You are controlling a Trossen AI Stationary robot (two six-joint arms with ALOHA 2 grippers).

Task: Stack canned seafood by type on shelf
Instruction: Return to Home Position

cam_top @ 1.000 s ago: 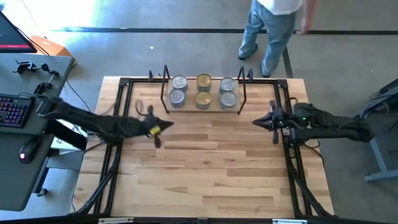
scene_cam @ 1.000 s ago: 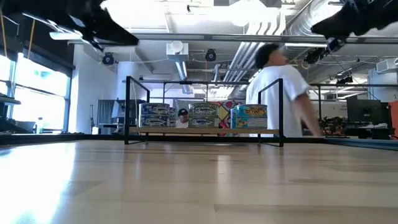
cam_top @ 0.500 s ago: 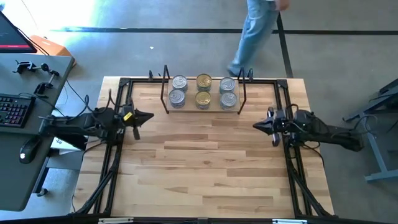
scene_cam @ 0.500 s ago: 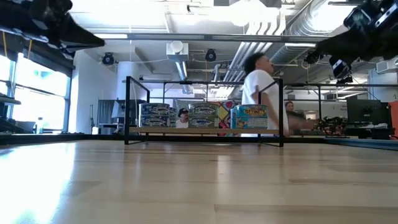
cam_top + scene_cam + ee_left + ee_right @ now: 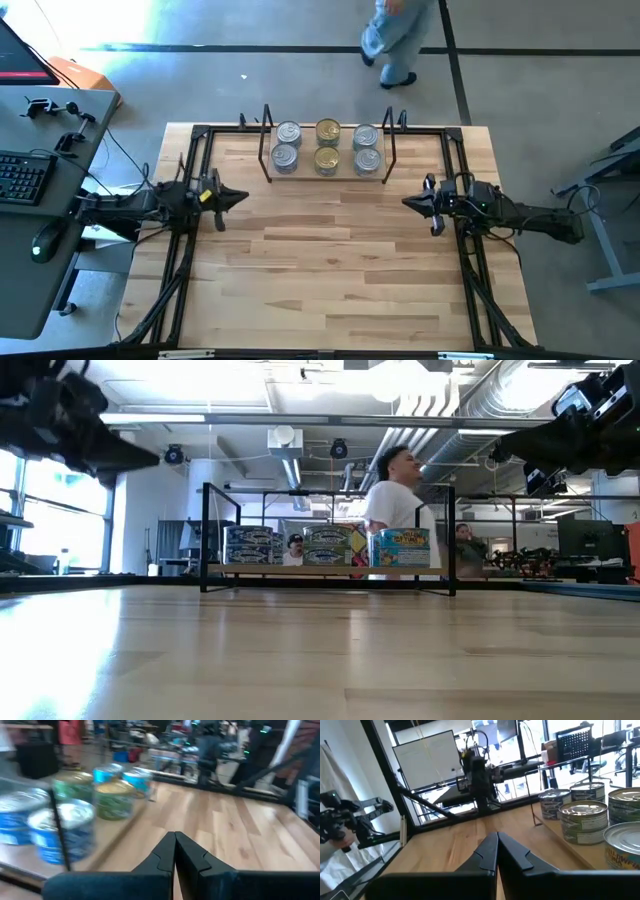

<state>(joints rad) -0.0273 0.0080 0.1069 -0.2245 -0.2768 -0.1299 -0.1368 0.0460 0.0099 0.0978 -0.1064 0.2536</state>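
I see the left claw point(image 5: 238, 196) hanging over the left edge of the counter point(image 5: 330, 280). Its two dark fingers point(image 5: 162, 855) are pressed together to a point, with nothing between them. Across from it, the right claw point(image 5: 408, 203) hangs over the right side. Its fingers point(image 5: 487, 852) are likewise pressed tight and empty. The two tips point inward at each other, well apart, and both sit nearer than the shelf point(image 5: 307, 173).

The shelf stands at the far middle of the counter, a light-wood board between black wire frames. The tins point(image 5: 327, 158) stand on it in two rows of three. From above, the left pair has silver lids, the middle pair gold lids, and the right pair silver lids.

From counter height each place shows a stack two tins high:
- **Left:** the blue-labelled stack point(image 5: 252, 546).
- **Middle:** the green-and-white stack point(image 5: 328, 546).
- **Right:** the teal stack point(image 5: 401, 547), with yellow and red print.

All the labels carry lettering, but I cannot read any of it, and no brand name comes out clearly in either wrist view.

Beyond the counter a person point(image 5: 395, 500) in a white shirt and jeans stands on the grey floor behind the shelf. To the left, a grey desk holds a keyboard point(image 5: 20, 175) and a mouse point(image 5: 40, 243).
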